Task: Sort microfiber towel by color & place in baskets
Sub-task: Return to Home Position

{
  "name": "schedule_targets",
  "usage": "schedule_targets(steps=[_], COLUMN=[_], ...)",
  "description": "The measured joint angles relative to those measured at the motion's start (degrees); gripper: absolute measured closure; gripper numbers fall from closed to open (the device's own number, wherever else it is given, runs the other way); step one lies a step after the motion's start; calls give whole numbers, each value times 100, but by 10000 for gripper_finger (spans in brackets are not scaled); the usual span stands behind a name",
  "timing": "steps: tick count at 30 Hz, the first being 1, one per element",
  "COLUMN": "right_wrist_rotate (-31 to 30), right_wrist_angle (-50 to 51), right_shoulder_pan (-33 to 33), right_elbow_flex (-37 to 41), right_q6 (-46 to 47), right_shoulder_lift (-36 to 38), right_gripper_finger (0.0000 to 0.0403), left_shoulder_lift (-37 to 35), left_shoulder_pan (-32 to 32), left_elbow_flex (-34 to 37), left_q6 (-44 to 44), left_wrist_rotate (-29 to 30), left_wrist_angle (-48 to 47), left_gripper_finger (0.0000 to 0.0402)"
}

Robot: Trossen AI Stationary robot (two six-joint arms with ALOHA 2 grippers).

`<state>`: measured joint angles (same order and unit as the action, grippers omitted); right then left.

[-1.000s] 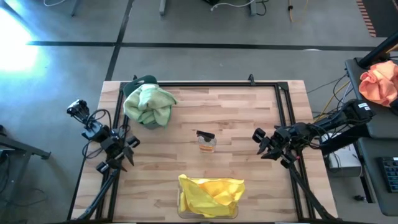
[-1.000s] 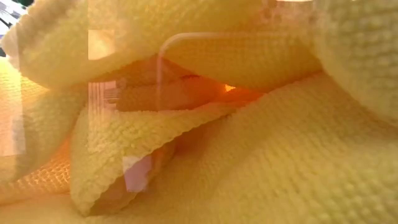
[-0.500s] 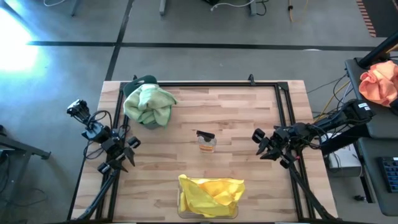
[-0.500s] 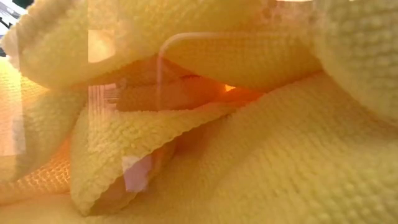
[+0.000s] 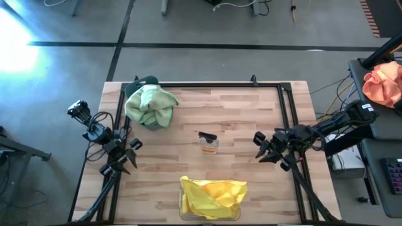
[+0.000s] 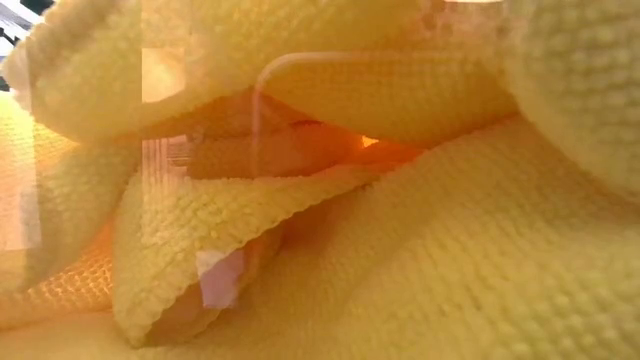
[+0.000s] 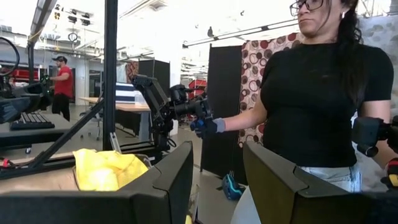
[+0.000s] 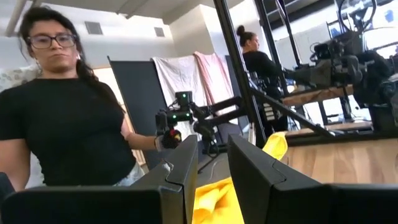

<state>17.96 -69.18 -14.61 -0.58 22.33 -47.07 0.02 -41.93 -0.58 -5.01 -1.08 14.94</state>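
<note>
Pale green microfiber towels point(image 5: 151, 105) are heaped on the teal basket point(image 5: 146, 81) at the table's far left. Bright yellow towels point(image 5: 212, 196) fill the clear basket point(image 5: 184, 213) at the near edge, and they fill the low view behind the basket's clear wall point(image 6: 262, 90). My left gripper point(image 5: 129, 154) hovers open over the table's left side. My right gripper point(image 5: 259, 148) hovers open over the right side. Each wrist view looks across at the yellow towels point(image 7: 106, 169) point(image 8: 217, 198) past its own open fingers: left gripper point(image 7: 217, 171), right gripper point(image 8: 212, 165).
A small amber-and-black object point(image 5: 208, 143) stands at mid-table between the grippers. An orange-pink cloth point(image 5: 383, 81) lies off the table to the right. A black frame rail point(image 5: 207, 84) runs along the far edge. A person point(image 7: 317, 93) stands off the table's near side.
</note>
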Motion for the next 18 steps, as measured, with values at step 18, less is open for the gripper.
schedule_targets(steps=[18], right_wrist_rotate=[0], right_wrist_angle=[926], right_shoulder_pan=[2], right_elbow_flex=[2], right_q6=[-686], right_shoulder_lift=[0], right_gripper_finger=[321], left_shoulder_lift=[25], left_shoulder_pan=[4], left_elbow_flex=[-9], left_q6=[1], left_wrist_rotate=[7], left_wrist_angle=[-244], left_gripper_finger=[274])
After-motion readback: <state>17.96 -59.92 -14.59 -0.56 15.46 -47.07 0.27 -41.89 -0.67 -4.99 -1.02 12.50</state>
